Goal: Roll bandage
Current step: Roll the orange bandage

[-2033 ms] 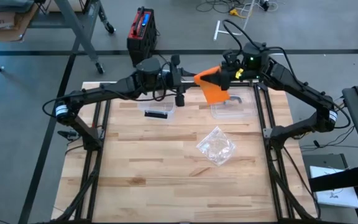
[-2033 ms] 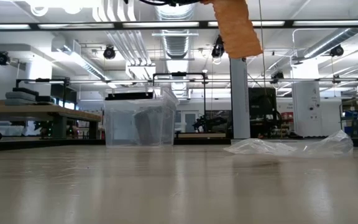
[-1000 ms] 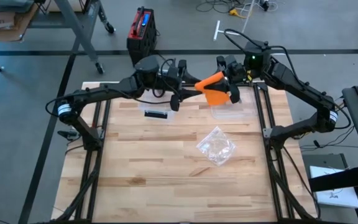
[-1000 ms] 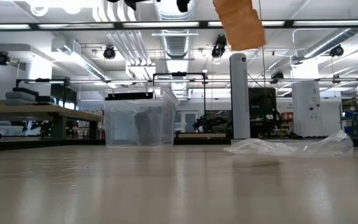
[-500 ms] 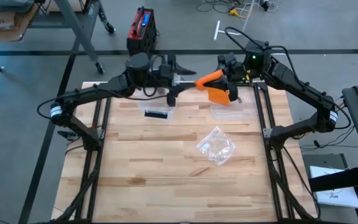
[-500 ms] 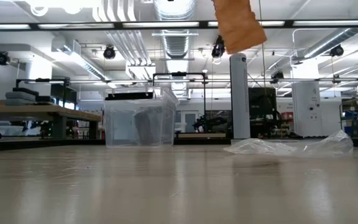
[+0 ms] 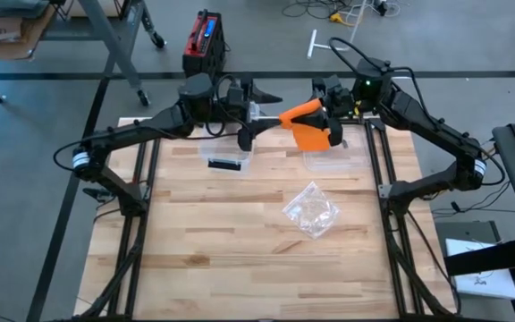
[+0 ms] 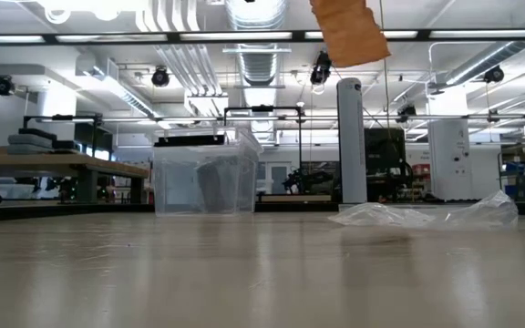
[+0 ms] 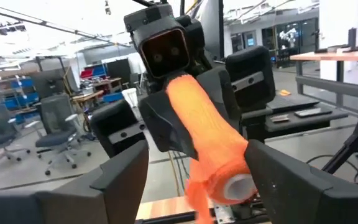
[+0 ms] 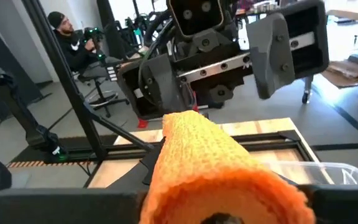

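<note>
The left pincer (image 7: 262, 107) is open, fingers still on either side of the bandage (image 7: 305, 120), now held clamped by the right pincer (image 7: 327, 114) alone, so rolling is judged paused.

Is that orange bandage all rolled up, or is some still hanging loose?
Partly rolled: the bandage is a roll in the right gripper, with a loose tail hanging below.

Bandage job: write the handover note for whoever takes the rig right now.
Right gripper: shut on the orange bandage roll, held high over the table's far edge.
Left gripper: open, fingers on either side of the roll's free end, not gripping.
A loose tail hangs below the roll; it shows at the top of the low view.
Clear box, lid and plastic bag sit on the table.
Done: most is wound.
Left: wind in the tail.
</note>
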